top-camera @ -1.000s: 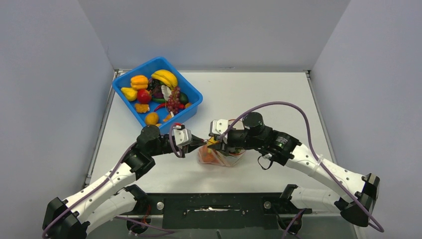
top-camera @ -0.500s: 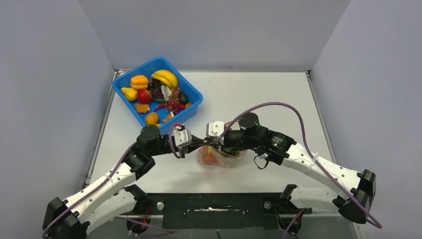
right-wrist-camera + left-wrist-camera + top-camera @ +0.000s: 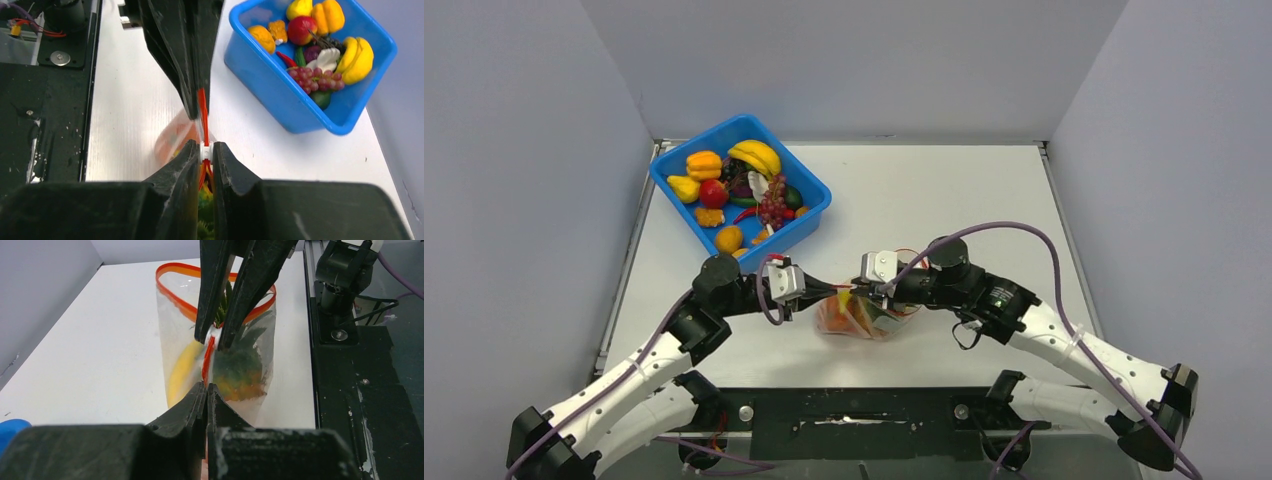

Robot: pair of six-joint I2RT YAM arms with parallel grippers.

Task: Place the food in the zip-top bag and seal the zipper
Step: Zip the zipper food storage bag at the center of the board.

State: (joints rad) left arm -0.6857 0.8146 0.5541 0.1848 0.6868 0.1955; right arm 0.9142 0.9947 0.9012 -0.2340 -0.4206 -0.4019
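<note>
The clear zip-top bag (image 3: pixel 862 318) stands on the table between my arms, with a yellow banana (image 3: pixel 181 369) and a pineapple (image 3: pixel 241 371) inside. My left gripper (image 3: pixel 206 386) is shut on the end of the red-orange zipper (image 3: pixel 209 352). My right gripper (image 3: pixel 205 150) is shut on the zipper's white slider (image 3: pixel 205 152), a short way along the strip from the left one. The strip is pressed together between the two grippers; beyond the slider the mouth (image 3: pixel 172 295) gapes in a loop. In the top view the left gripper (image 3: pixel 822 287) and right gripper (image 3: pixel 854 291) meet over the bag.
The blue bin (image 3: pixel 809 215) stands at the back left with more food: bananas (image 3: pixel 757 156), grapes (image 3: pixel 772 205), a tomato (image 3: pixel 713 192) and peppers (image 3: pixel 703 163). It shows in the right wrist view (image 3: pixel 280 95) too. The black base rail (image 3: pixel 854 410) runs along the near edge.
My right gripper has drawn to the right with the slider. My left gripper has stayed nearly in place, still holding the zipper end. The bag has stretched between them.
</note>
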